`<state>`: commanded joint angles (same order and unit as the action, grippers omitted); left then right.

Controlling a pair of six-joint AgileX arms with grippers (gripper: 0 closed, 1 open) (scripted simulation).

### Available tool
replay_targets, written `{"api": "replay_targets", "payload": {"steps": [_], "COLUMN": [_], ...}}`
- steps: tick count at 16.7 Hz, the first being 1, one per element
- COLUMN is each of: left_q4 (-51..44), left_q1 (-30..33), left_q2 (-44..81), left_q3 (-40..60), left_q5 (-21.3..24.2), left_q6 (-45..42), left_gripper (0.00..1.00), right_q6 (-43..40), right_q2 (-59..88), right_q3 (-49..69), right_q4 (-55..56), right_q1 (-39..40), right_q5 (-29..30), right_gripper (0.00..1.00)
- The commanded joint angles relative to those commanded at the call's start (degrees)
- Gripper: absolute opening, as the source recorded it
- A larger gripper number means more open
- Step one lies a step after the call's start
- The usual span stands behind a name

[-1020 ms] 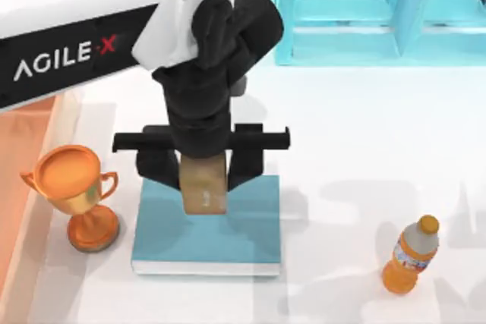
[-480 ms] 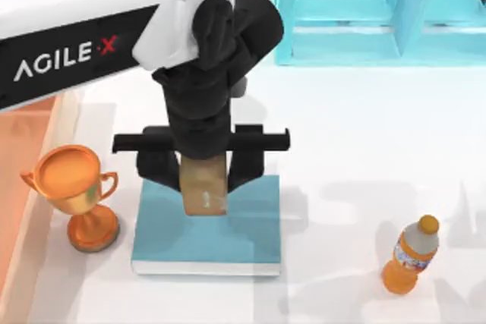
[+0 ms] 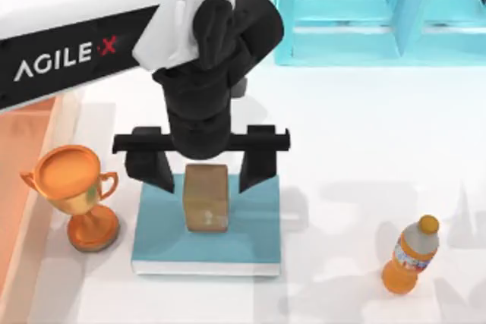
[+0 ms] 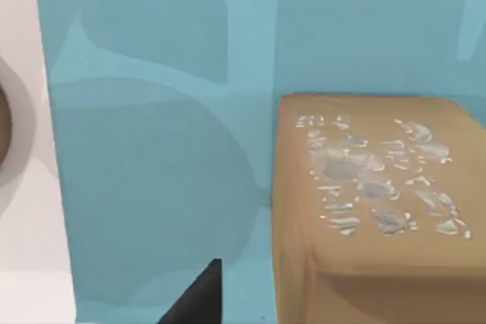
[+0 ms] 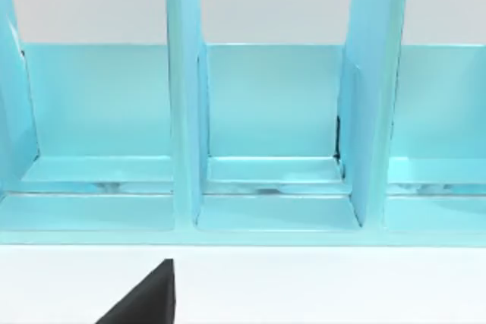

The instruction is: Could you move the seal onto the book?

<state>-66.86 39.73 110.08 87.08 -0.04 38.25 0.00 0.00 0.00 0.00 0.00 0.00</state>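
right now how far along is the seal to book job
Done: the small tan-brown wooden seal block sits upright on the flat teal-blue book. In hand: the left gripper is open above it, its black fingers spread to either side and clear of the block. Left: only lifting the left arm away. The right gripper is parked facing the light-blue shelf unit.

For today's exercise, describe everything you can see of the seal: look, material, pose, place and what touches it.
The seal is a small tan-brown cuboid with rounded edges, wooden-looking, with pale flecked marks on its upper face. It stands on the book, near the cover's far edge and about midway across. The left gripper hangs open right above it, one finger on each side, apart from it. Only the book touches it.
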Motion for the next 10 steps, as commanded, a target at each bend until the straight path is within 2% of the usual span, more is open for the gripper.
{"api": "replay_targets", "payload": {"steps": [10], "left_q4": [-1.0], "left_q1": [0.0], "left_q2": [0.0], "left_q3": [1.0], "left_q5": [0.0], "left_q6": [0.1], "left_gripper": [1.00], "right_q6": [0.0], "right_q2": [0.0], "right_q3": [0.0], "right_q4": [0.0], "right_q1": [0.0], "right_q5": [0.0], "right_gripper": [1.00]}}
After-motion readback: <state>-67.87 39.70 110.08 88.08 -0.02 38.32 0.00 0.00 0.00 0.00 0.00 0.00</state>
